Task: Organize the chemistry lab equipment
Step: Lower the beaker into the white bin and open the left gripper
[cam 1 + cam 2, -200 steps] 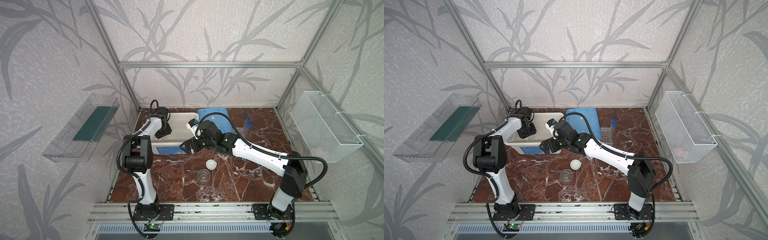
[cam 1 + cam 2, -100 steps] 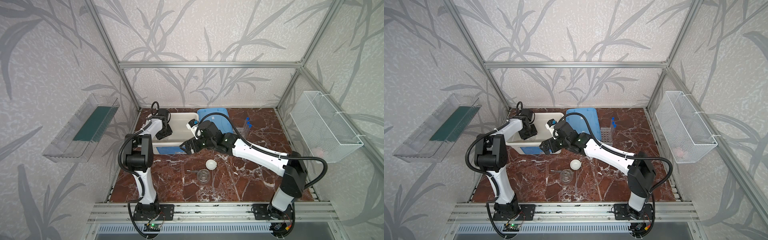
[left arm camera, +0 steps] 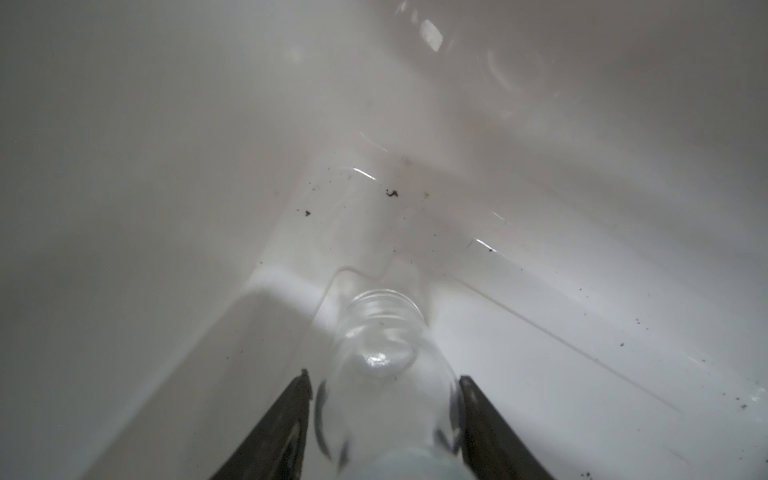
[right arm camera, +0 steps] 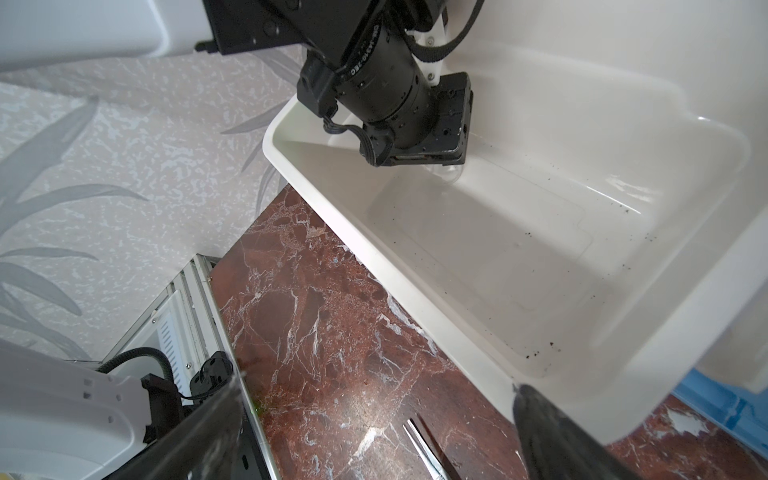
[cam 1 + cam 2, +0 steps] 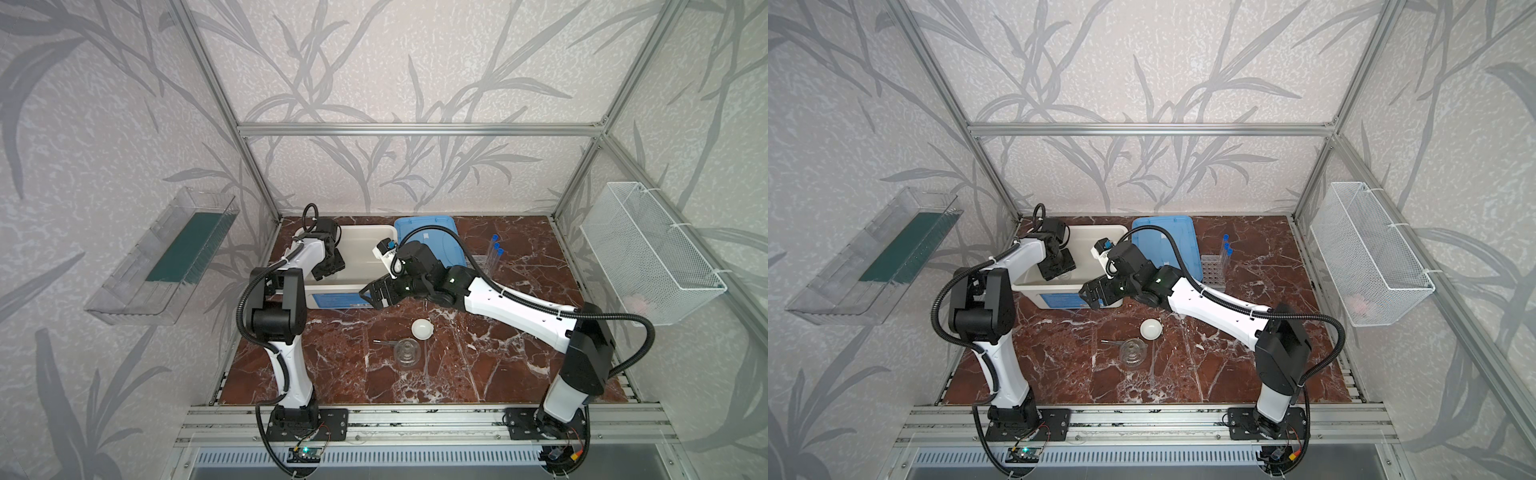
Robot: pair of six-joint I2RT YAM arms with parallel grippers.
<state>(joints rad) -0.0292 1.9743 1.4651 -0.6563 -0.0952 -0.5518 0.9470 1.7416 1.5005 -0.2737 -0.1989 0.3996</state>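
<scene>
2 grippers stand open: the left gripper straddles a small clear glass vessel resting inside the white tub, while the right gripper hovers over the tweezers on the bench.

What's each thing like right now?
Tub, open, lid off.
Lid, flat on the table.
Tubes, upright in the rack.
Left gripper, jaws around a jar; grip unclear.
Right gripper, open, empty.
Glass cup, upright.
Dish, empty.
Tweezers, lying flat.
</scene>
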